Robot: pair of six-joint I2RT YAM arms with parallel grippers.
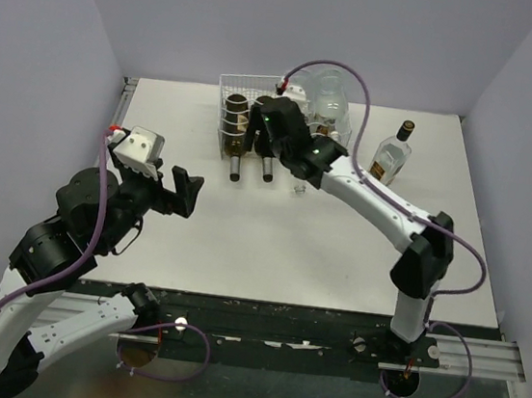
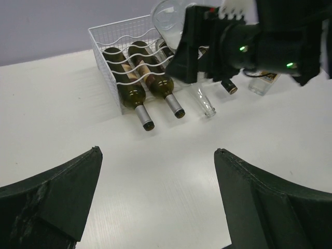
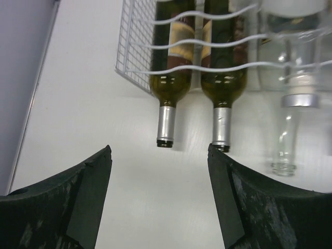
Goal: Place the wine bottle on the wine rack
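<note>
The white wire wine rack (image 1: pixel 229 86) stands at the back of the table. Two dark green wine bottles (image 1: pixel 235 147) (image 1: pixel 264 155) lie in it with silver-capped necks sticking out toward me. A clear glass bottle (image 1: pixel 331 98) lies beside them. My right gripper (image 1: pixel 261 130) hovers over the green bottles' necks, open and empty. In the right wrist view its gripper (image 3: pixel 158 147) frames the left green bottle's neck (image 3: pixel 167 124). The second green bottle (image 3: pixel 223 98) and the clear bottle (image 3: pixel 289 129) lie to the right. My left gripper (image 1: pixel 179 196) (image 2: pixel 156 150) is open and empty over the table's left.
A clear flask-shaped bottle with a black cap (image 1: pixel 391 154) stands upright at the back right. In the left wrist view the rack (image 2: pixel 106 57) is ahead, with the right arm (image 2: pixel 249 41) over its right side and a dark-capped neck (image 2: pixel 229 86) beneath it. Purple walls enclose the table.
</note>
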